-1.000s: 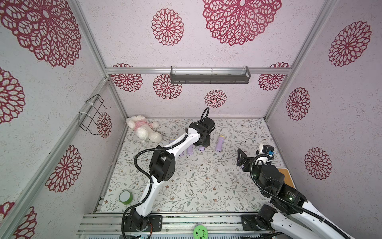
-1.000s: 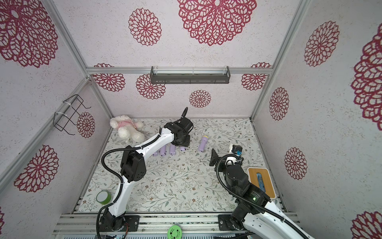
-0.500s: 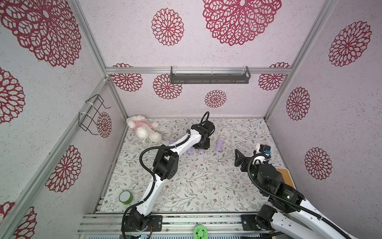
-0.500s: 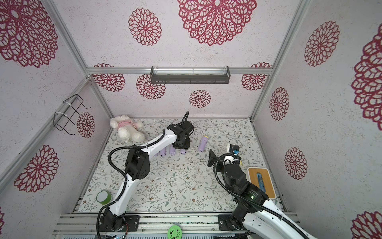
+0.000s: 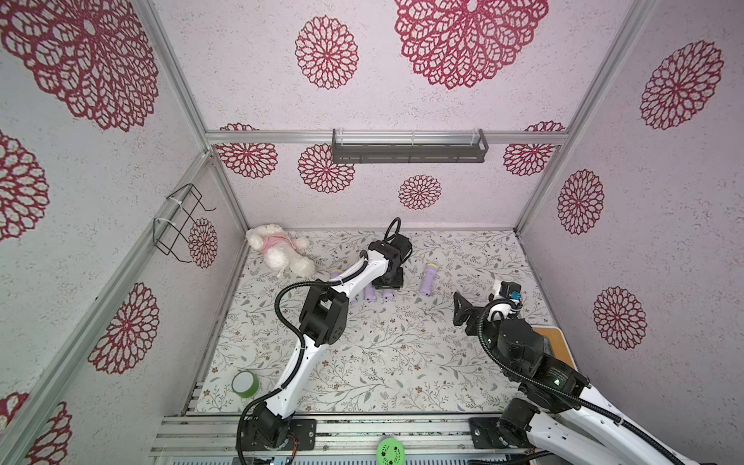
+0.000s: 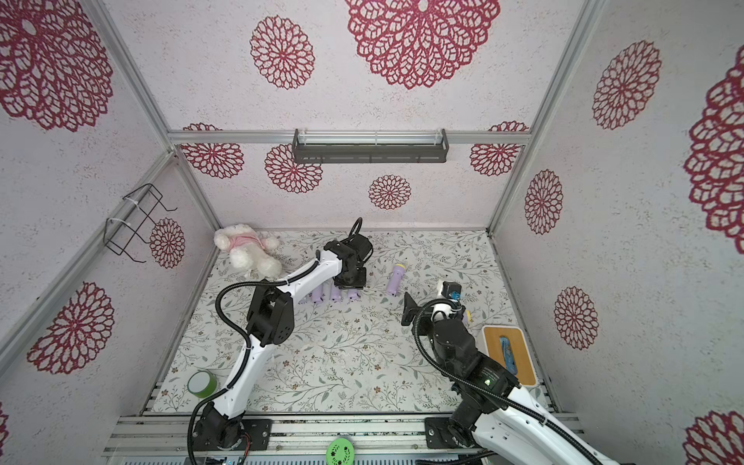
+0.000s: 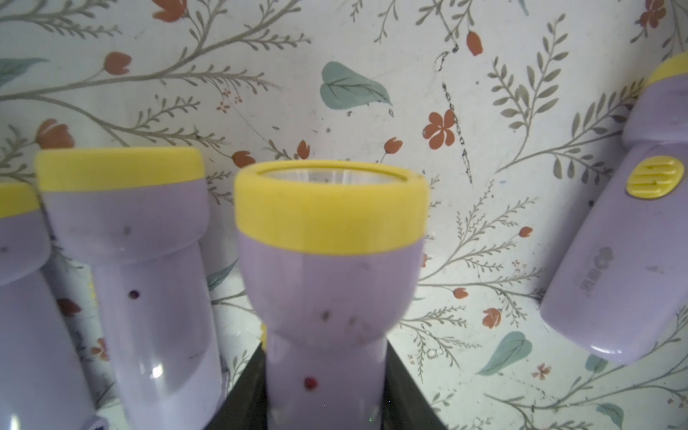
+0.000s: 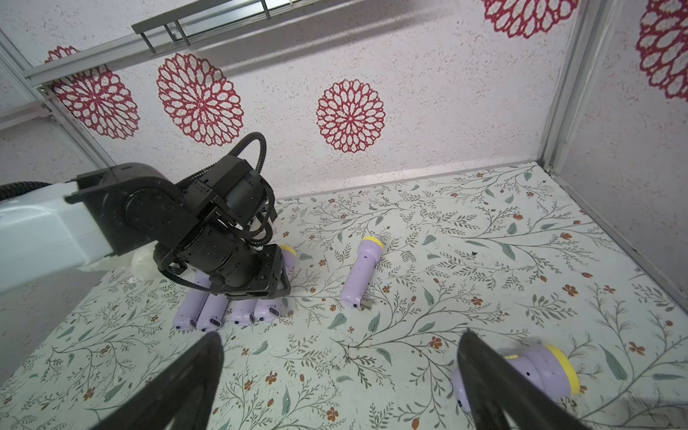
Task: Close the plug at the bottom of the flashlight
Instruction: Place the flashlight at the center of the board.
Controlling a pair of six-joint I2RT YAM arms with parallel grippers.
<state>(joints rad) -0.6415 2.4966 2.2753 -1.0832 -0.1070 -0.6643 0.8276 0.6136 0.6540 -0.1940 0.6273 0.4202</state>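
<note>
Left arm [image 5: 362, 273] has eased back toward the flashlight row [image 8: 223, 316], left jaws clamped on the end flashlight [image 7: 327, 283] tilted head-up at the counter [image 5: 362, 362]; right jaws gape wide, so hold steady and press the tail plug flush.

Bright, even, diffuse light; shadows soft and faint. In the wrist views, the nearest flashlight [image 7: 327, 260] and the fingers [image 8: 178, 391] of the right gripper [image 8: 339, 332] appear softly blurred.

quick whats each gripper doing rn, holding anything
left gripper: closed on the body of a flashlight
right gripper: open wide, nothing between its fingers
</note>
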